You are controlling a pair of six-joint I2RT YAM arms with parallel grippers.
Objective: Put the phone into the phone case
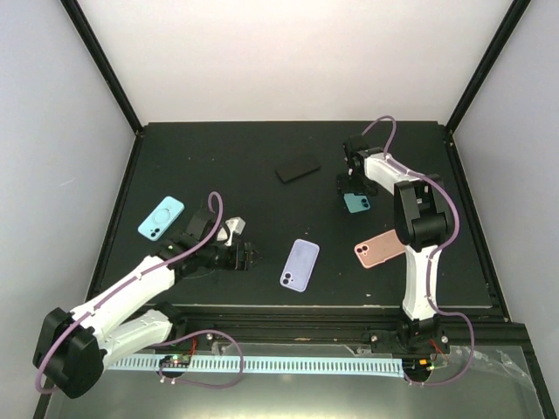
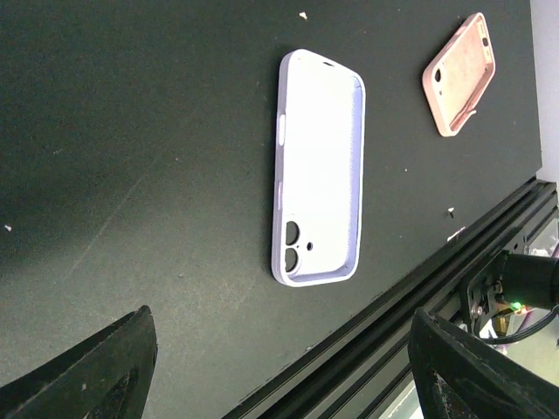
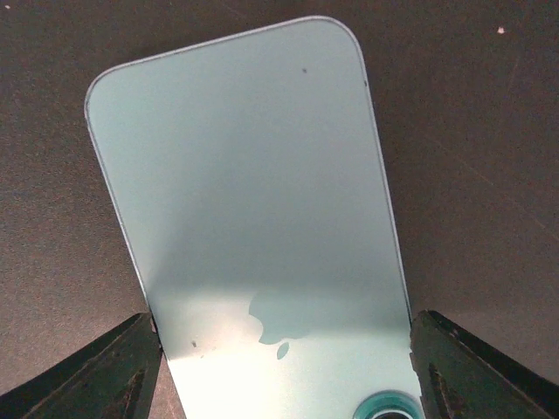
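Note:
A teal phone (image 1: 355, 202) (image 3: 253, 201) lies back up on the black mat at the right, its logo and camera ring showing. My right gripper (image 1: 354, 194) (image 3: 279, 367) stands over it, both fingers pressed against its long edges. A lilac phone case (image 1: 300, 265) (image 2: 319, 166) lies open side up at the front middle. My left gripper (image 1: 249, 257) (image 2: 279, 367) hovers well above the mat just left of that case, wide open, with only bare mat and the table rail between its fingers (image 2: 96, 375).
A pink case (image 1: 379, 250) (image 2: 460, 74) lies right of the lilac one, near my right arm. A light blue case (image 1: 161, 217) lies at the left and a black phone (image 1: 298, 168) at the back middle. The metal rail (image 2: 419, 288) runs along the front edge.

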